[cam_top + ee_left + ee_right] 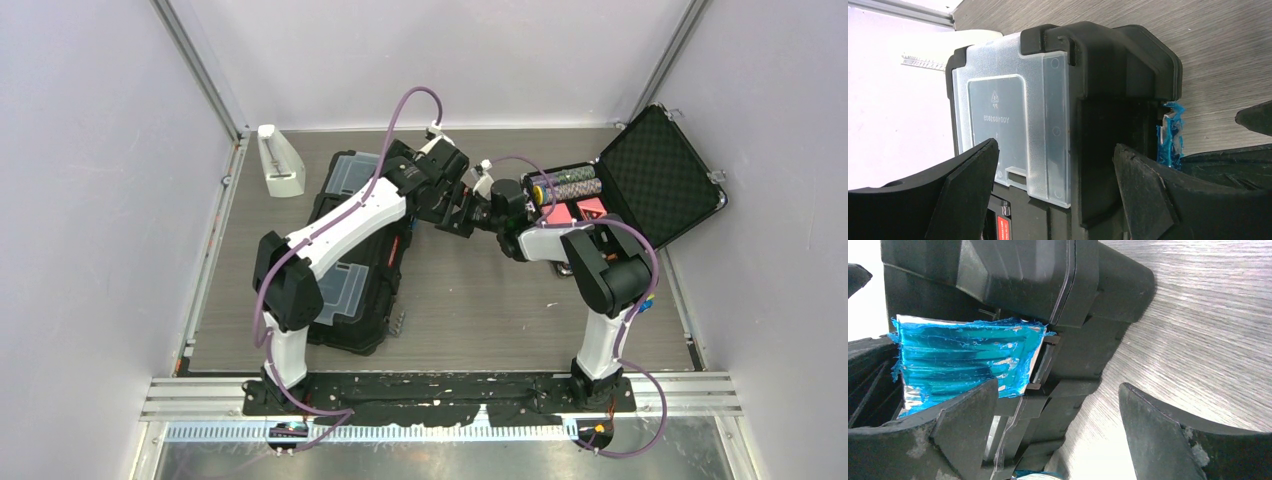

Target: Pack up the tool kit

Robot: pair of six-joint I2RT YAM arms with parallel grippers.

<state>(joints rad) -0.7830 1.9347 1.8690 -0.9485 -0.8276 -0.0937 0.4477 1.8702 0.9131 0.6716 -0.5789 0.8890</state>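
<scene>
Grey wood-grain surface (pixel 480 300) carries the black toolbox (pixel 360 325) on its left half, lid down. Left jaws are spread over its far end; right jaws are spread beside its blue latch (pixel 963 365), pinching nothing.

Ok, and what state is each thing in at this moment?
Toolbox: lid down.
Clear lid compartment: cover shut.
Blue latch: cannot tell whether it is fastened.
Small case: open, lid up.
Left gripper: open, over the toolbox end.
Right gripper: open, beside the blue latch.
</scene>
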